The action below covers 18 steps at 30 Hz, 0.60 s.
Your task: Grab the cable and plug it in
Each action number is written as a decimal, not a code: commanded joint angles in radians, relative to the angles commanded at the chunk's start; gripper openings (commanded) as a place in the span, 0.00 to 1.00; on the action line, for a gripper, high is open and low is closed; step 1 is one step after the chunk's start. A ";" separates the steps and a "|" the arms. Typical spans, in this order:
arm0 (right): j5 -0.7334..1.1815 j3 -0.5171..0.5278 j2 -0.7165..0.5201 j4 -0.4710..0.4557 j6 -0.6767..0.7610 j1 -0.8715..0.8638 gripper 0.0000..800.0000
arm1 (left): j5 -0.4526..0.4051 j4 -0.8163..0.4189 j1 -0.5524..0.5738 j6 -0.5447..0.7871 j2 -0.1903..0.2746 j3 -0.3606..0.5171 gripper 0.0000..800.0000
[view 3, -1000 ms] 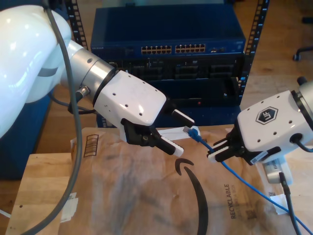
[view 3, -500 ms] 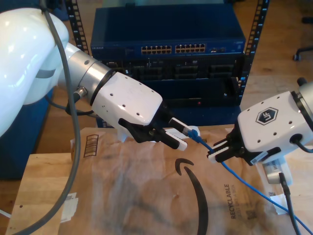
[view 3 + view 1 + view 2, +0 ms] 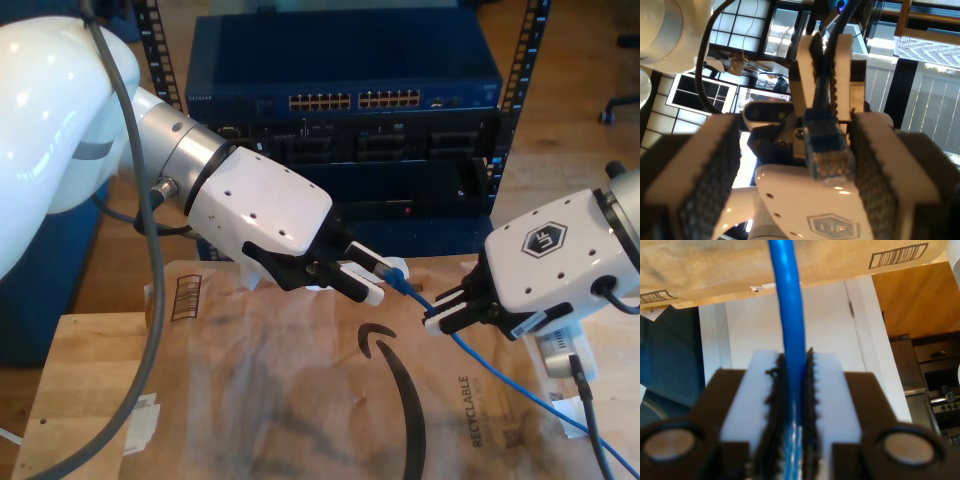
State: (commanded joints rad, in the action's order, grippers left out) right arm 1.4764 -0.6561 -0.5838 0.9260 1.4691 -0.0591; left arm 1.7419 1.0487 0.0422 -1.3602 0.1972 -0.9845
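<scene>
**Blue cable strung between two grippers, plug end facing my first gripper**

At the exterior view's left, my first gripper (image 3: 372,281) reaches in from a white arm, its fingers drawn close around the plug (image 3: 396,273) of the cable (image 3: 500,372). In the first wrist view the plug (image 3: 827,150) sits between the ribbed pads (image 3: 712,170), nearer one pad than the other, with a gap showing on the wider side; whether the pads actually press it I cannot tell. The plug's clear tip with its contacts faces back toward the gripper's palm.

From the plug the cable runs down toward the exterior view's right, a straight slanted line above the brown paper (image 3: 300,390) spread over the wooden table (image 3: 70,380).

A little along it, my second gripper (image 3: 447,310) is clamped on the cable; the second wrist view shows the toothed pads (image 3: 812,390) pressed to the blue line (image 3: 790,315) on both sides. Beyond, the cable continues to the exterior view's lower right corner.

Behind stands a dark-blue network switch (image 3: 345,70) with rows of ports.
</scene>
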 joint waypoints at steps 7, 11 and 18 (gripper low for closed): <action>0.000 0.002 0.002 0.002 -0.002 0.000 0.02 | 0.000 0.002 0.000 0.003 -0.002 0.002 0.30; 0.000 0.003 0.003 0.002 -0.002 0.000 0.02 | -0.002 0.000 0.000 0.006 -0.003 0.000 0.26; 0.000 0.003 0.003 0.002 -0.002 0.002 0.06 | -0.017 0.000 -0.005 0.031 -0.003 0.003 0.12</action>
State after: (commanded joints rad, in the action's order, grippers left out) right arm 1.4764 -0.6531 -0.5808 0.9275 1.4676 -0.0575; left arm 1.7250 1.0487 0.0376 -1.3295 0.1941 -0.9814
